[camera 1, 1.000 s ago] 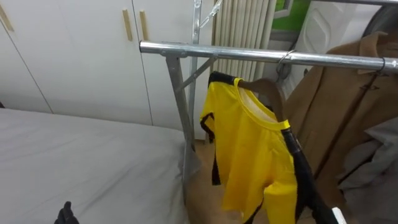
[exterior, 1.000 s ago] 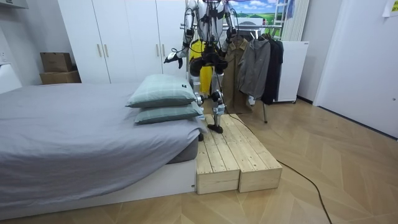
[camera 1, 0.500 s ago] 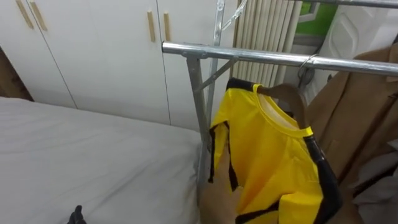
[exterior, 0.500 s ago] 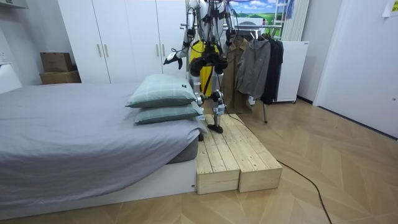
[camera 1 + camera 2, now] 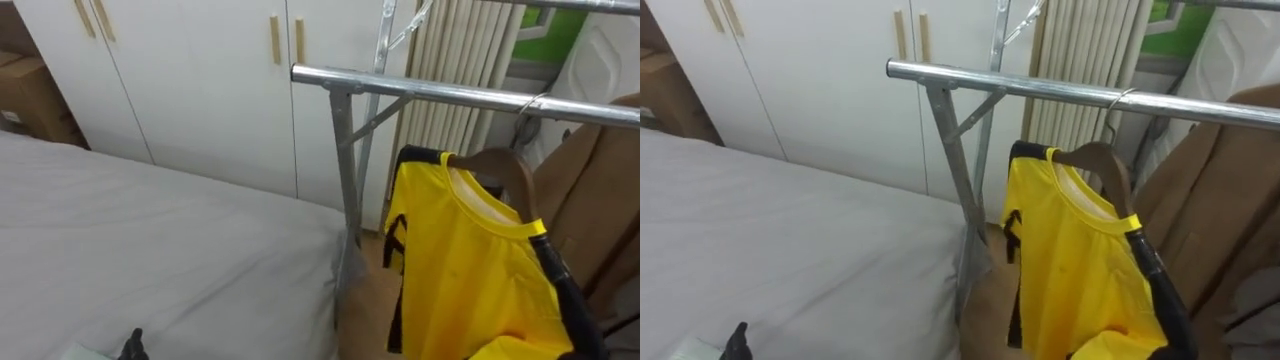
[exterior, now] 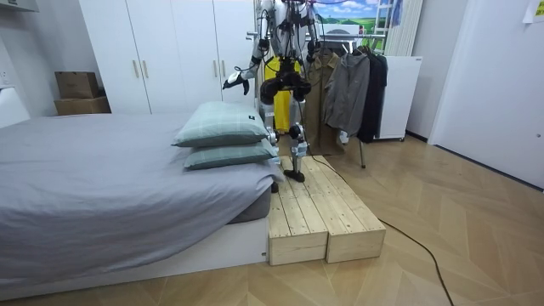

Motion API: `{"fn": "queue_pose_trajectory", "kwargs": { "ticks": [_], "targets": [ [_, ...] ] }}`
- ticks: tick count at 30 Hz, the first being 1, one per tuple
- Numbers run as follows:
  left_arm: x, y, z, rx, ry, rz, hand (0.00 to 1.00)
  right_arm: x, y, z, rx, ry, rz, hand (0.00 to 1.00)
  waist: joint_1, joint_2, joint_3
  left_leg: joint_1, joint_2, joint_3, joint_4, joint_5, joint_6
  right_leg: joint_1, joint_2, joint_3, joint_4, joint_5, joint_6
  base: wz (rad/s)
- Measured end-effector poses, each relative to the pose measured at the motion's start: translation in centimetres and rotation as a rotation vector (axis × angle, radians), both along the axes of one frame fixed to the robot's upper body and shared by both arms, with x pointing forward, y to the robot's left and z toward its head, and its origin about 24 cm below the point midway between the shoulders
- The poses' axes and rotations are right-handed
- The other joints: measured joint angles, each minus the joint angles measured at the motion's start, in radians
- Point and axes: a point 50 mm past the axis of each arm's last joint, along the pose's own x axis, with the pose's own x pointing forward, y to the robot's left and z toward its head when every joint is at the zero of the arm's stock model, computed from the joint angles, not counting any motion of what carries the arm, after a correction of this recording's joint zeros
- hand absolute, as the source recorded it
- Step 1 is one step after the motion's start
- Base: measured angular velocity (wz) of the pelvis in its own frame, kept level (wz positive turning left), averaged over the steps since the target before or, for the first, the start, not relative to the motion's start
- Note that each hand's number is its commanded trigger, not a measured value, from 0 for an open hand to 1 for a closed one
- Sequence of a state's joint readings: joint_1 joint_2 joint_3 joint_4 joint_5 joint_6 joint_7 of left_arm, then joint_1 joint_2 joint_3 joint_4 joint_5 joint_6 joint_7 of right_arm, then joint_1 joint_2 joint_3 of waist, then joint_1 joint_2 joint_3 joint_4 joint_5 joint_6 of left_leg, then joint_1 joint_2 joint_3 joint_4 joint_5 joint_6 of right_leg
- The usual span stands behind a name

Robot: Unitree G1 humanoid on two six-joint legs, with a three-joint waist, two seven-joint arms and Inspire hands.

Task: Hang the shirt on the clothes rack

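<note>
A yellow shirt with black trim (image 5: 470, 270) hangs on a brown wooden hanger (image 5: 500, 165), whose hook sits over the metal rail (image 5: 450, 92) of a clothes rack. No hand touches it. A dark fingertip of my left hand (image 5: 132, 345) pokes up at the bottom left, over the grey bed, well left of the shirt. In the room view I stand on a wooden platform (image 6: 323, 212) facing the rack, my left hand (image 6: 232, 81) held out over the bed with loose fingers, holding nothing.
A brown coat (image 5: 600, 210) hangs right of the shirt. The grey bed (image 5: 150, 250) reaches up to the rack's upright post (image 5: 345, 170). White wardrobes (image 5: 200, 80) stand behind, with a cardboard box (image 5: 30, 95) at the far left. Two green pillows (image 6: 225, 140) lie on the bed.
The whole picture has slid to the right, so my head has turned left. The shirt still hangs in place on the rail. My left hand stays low over the bed.
</note>
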State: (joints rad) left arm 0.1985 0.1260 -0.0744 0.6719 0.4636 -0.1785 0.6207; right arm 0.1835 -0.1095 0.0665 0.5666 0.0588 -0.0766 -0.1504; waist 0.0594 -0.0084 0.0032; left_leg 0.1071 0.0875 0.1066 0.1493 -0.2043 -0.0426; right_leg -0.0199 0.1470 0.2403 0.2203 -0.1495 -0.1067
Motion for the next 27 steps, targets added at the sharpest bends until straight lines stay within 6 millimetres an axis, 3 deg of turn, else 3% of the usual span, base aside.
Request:
{"fn": "queue_pose_trajectory", "kwargs": {
  "ticks": [13, 20, 27],
  "targets": [
    [-0.4, 0.2, -0.1, 0.01, 0.011, -0.011, 0.0, 2.5, 0.9, 2.8, 0.101, -0.163, -0.003, 0.0, -0.002, 0.0, -0.0016, 0.0, 0.0, -0.003, 0.009, 0.0, 0.0, 0.002, -0.002, -0.013, 0.014, -0.009, -0.006, 0.02],
    [-0.8, 0.1, -0.3, 0.01, 0.026, -0.017, 0.0, 2.5, 1.6, 2.8, 0.154, -0.168, 0.01, 0.0, 0.001, 0.004, -0.001, -0.04, -0.003, -0.003, 0.053, 0.0, 0.0, -0.036, -0.007, -0.033, 0.061, -0.029, -0.011, 0.05],
    [-1.8, -0.2, -1.2, 0.011, 0.084, -0.031, 0.0, 2.0, 3.0, 1.6, 0.146, -0.106, 0.13, 0.0, 0.028, 0.028, 0.009, -0.141, 0.004, 0.0, 0.121, 0.006, -0.012, -0.122, -0.008, -0.073, 0.121, -0.037, -0.029, 0.14]
  ]
}}
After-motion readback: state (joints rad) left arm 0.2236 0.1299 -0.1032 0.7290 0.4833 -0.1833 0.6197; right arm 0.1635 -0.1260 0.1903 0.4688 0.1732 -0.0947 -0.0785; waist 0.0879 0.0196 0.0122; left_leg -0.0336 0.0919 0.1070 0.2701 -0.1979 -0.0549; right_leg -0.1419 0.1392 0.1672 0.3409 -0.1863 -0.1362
